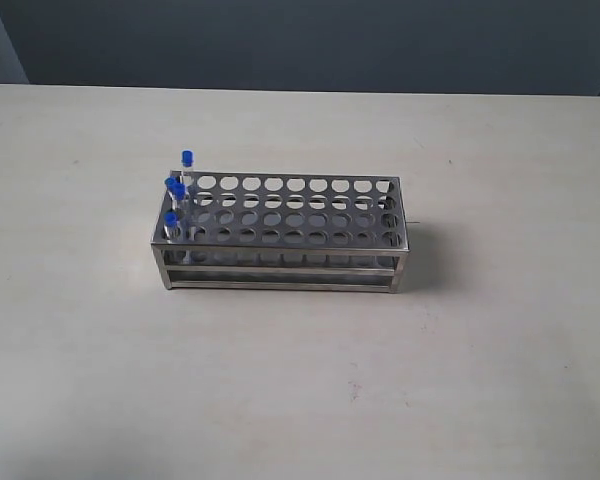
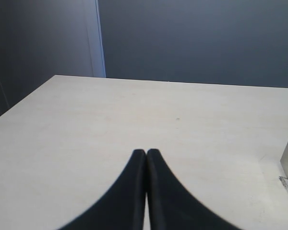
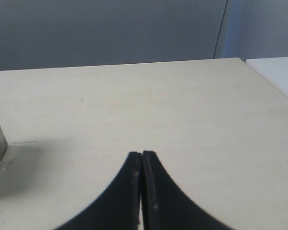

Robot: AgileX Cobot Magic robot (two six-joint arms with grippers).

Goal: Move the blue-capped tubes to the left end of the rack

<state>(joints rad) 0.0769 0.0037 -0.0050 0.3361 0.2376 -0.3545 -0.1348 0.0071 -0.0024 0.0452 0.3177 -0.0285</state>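
Left gripper (image 2: 146, 153): we see its fingers pressed together, holding nothing, above bare table (image 2: 86, 124).
Tubes (image 1: 179, 190): all stand in the rack's leftmost holes, caps bunched close, one leaning a little.
Rack (image 1: 280, 247): mid-table, every other hole empty.
Right gripper (image 3: 141, 155): fingers likewise together, holding nothing, off the rack's right end.
Risk: we judge the sorting done, so any further reach at the left end could knock a neighbouring tube or shove the light rack; crowded caps leave little room for fingers.
Count: four tubes, one rack with four rows of holes, two grippers.
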